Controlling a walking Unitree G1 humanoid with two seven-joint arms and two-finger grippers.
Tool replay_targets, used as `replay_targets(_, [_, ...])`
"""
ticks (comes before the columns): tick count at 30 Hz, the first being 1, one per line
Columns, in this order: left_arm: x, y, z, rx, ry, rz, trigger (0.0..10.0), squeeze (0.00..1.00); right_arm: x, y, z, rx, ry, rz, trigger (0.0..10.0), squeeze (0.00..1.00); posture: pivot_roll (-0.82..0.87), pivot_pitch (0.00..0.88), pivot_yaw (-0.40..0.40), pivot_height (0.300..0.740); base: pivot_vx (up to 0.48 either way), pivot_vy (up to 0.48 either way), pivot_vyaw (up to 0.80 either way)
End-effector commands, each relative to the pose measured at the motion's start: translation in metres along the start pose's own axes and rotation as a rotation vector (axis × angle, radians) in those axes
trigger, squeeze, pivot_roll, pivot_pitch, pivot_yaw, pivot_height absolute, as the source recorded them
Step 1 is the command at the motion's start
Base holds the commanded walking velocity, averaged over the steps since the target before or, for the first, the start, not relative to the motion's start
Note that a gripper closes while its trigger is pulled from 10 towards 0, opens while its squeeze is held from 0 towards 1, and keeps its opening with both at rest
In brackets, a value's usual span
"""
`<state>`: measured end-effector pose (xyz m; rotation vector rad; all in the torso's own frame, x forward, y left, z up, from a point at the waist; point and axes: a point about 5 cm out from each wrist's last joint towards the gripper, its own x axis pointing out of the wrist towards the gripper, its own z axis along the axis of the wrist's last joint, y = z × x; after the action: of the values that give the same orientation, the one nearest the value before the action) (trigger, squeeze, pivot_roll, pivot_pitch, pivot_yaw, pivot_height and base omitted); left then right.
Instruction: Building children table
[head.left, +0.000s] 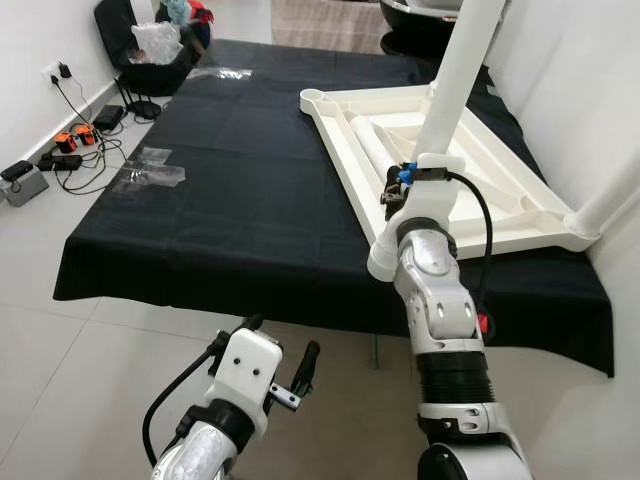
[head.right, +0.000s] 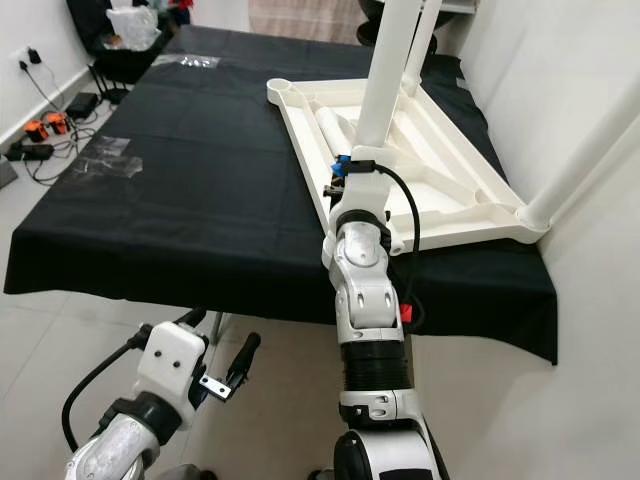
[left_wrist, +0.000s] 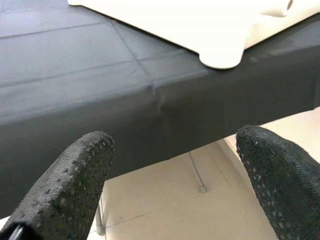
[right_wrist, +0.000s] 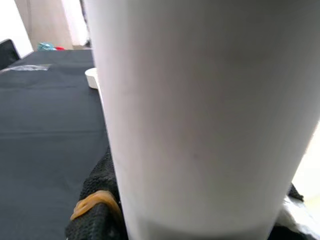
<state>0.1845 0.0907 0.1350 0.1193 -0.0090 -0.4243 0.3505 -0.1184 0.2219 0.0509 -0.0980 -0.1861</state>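
A white children's tabletop (head.left: 340, 170) lies upside down on a table under a black cloth (head.left: 220, 190). One white leg (head.left: 455, 80) stands upright at its near corner. My right gripper (head.left: 400, 188) is shut on that leg's base, and the leg (right_wrist: 200, 115) looms between the black fingers (right_wrist: 95, 205) in the right wrist view. A second leg (head.left: 610, 195) rises from the right corner. A loose white leg (head.left: 370, 140) lies inside the tabletop. My left gripper (head.left: 280, 340) hangs open and holding nothing, low in front of the table edge, its fingers (left_wrist: 75, 180) wide apart.
Cables and power strips (head.left: 70, 145) lie on the tiled floor at the left. A black chair with clear plastic (head.left: 155, 45) stands at the far left corner. Clear tape patches (head.left: 150, 170) stick to the cloth. A white wall runs close along the right.
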Motion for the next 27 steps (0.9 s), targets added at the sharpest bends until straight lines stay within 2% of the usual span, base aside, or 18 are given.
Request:
replay_targets(1, [-0.002, -0.002, -0.003, -0.001, 0.014, -0.006, 10.0, 0.0, -0.005, 0.006, -0.009, 0.03, 0.072, -0.028, 0.0, 0.0, 0.08, 0.119, -0.089, 0.74, 0.0, 0.0, 0.0])
replay_targets(2, [-0.002, -0.002, -0.003, -0.001, 0.014, -0.007, 10.0, 0.0, -0.008, 0.015, -0.006, 0.045, 0.069, 0.001, 10.0, 0.0, 0.08, 0.121, -0.089, 0.74, 0.0, 0.0, 0.0])
replay_targets(4, [-0.002, -0.003, -0.004, -0.002, 0.015, -0.007, 10.0, 0.0, -0.011, 0.022, -0.003, 0.048, 0.046, 0.029, 10.0, 0.0, 0.08, 0.121, -0.089, 0.74, 0.0, 0.0, 0.0])
replay_targets(5, [-0.002, -0.003, -0.004, -0.002, 0.015, -0.007, 10.0, 0.0, -0.013, 0.024, -0.002, 0.054, 0.033, 0.047, 10.0, 1.0, 0.08, 0.121, -0.089, 0.74, 0.0, 0.0, 0.0])
replay_targets(8, [-0.002, -0.003, -0.004, -0.003, 0.015, -0.009, 10.0, 0.0, -0.015, 0.026, 0.0, 0.04, 0.001, 0.074, 10.0, 1.0, 0.08, 0.121, -0.089, 0.74, 0.0, 0.0, 0.0])
replay_targets(9, [-0.001, -0.003, -0.004, -0.002, 0.015, -0.01, 10.0, 0.0, -0.015, 0.028, 0.0, 0.041, 0.0, 0.112, 10.0, 0.56, 0.08, 0.125, -0.087, 0.74, 0.0, 0.0, 0.0])
replay_targets(10, [-0.001, -0.003, -0.003, -0.002, 0.015, -0.01, 10.0, 0.0, -0.016, 0.027, 0.0, 0.029, -0.002, 0.126, 10.0, 0.0, 0.08, 0.127, -0.087, 0.74, 0.0, 0.0, 0.0])
replay_targets(12, [-0.001, -0.003, -0.003, -0.002, 0.015, -0.011, 10.0, 0.0, -0.016, 0.027, 0.0, 0.026, -0.002, 0.141, 10.0, 0.0, 0.08, 0.127, -0.087, 0.74, 0.0, 0.0, 0.0])
replay_targets(16, [-0.001, -0.003, -0.003, -0.002, 0.014, -0.012, 10.0, 0.0, -0.014, 0.021, -0.008, 0.04, -0.001, 0.397, 10.0, 0.0, 0.07, 0.13, -0.085, 0.74, 0.0, 0.0, 0.0])
replay_targets(17, [-0.001, -0.003, -0.003, -0.002, 0.014, -0.012, 10.0, 0.0, -0.014, 0.021, -0.008, 0.04, -0.001, 0.397, 10.0, 0.0, 0.07, 0.13, -0.085, 0.74, 0.0, 0.0, 0.0])
replay_targets(23, [0.0, -0.003, -0.003, -0.002, 0.013, -0.016, 10.0, 0.0, 0.001, 0.002, -0.019, -0.003, 0.063, 0.665, 10.0, 0.0, 0.07, 0.136, -0.083, 0.74, 0.0, 0.0, 0.0])
replay_targets(27, [0.001, -0.003, -0.003, -0.002, 0.012, -0.016, 10.0, 0.0, 0.005, -0.001, -0.019, -0.014, 0.066, 0.72, 10.0, 0.0, 0.08, 0.136, -0.084, 0.74, 0.0, 0.0, 0.0])
